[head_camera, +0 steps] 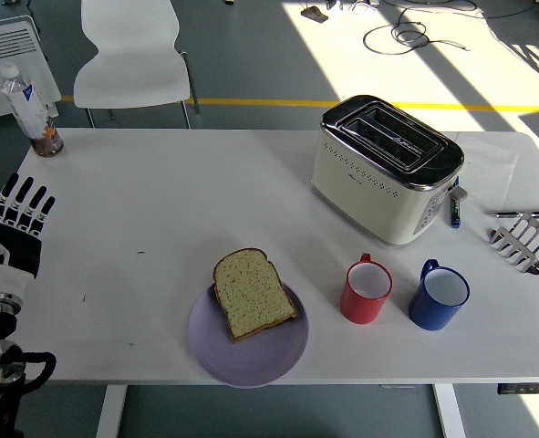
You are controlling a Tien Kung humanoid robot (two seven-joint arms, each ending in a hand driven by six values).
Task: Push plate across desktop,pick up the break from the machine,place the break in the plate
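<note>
A: Left hand (pixel 18 219)?
B: At counter (pixel 160 201) left edge, fingers straight, holding nothing.
A: Bread (pixel 253 292)?
B: Well right of the hand, lying on the plate (pixel 251 351). Toaster (pixel 386 169) further right, slots look empty.

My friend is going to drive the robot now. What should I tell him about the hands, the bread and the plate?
Left hand: at the table's left edge, fingers straight, holding nothing.
Right hand: hardly in view; only a dark tip shows at the right edge.
Bread: one slice lies on the purple plate, hanging over its far-left rim.
Plate: near the front edge, left of the red mug.
Toaster: slots look empty.
Done: bread is on the plate.
Left: nothing obvious; perhaps just pull the arms back.
</note>
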